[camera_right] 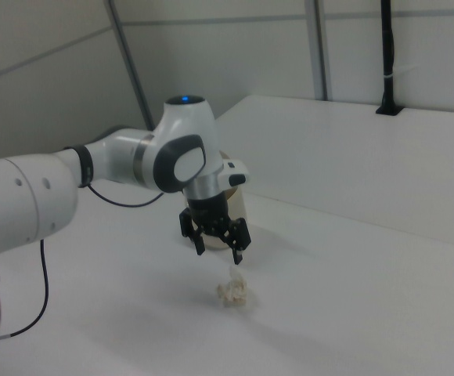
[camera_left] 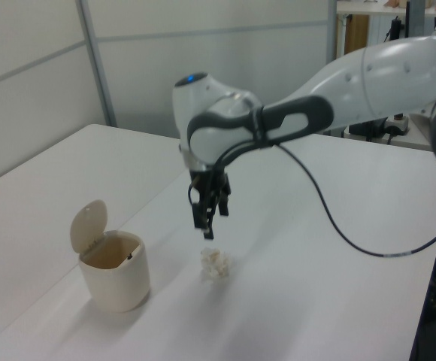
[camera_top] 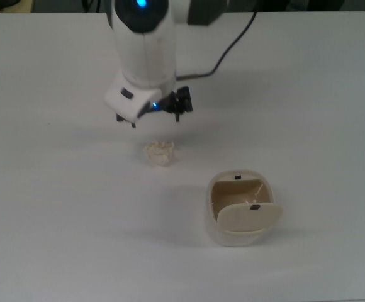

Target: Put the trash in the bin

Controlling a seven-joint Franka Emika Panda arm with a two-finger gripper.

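1. A plain white table (camera_top: 56,207) fills the top view; grey wall panels stand behind it in the left view.
2. In the right view the arm's body hides most of the bin (camera_right: 239,200).
3. The trash (camera_top: 159,152), a lumpy cream wad, lies on the table, apart from the smooth, rounded-square bin (camera_top: 239,214), whose flap lid is raised.
4. The gripper (camera_top: 155,118) hangs well above and a little behind the trash, its fingers spread wide and holding nothing.

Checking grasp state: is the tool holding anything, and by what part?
Nothing held. The tool is open above the trash, which lies on the table; the bin stands apart.
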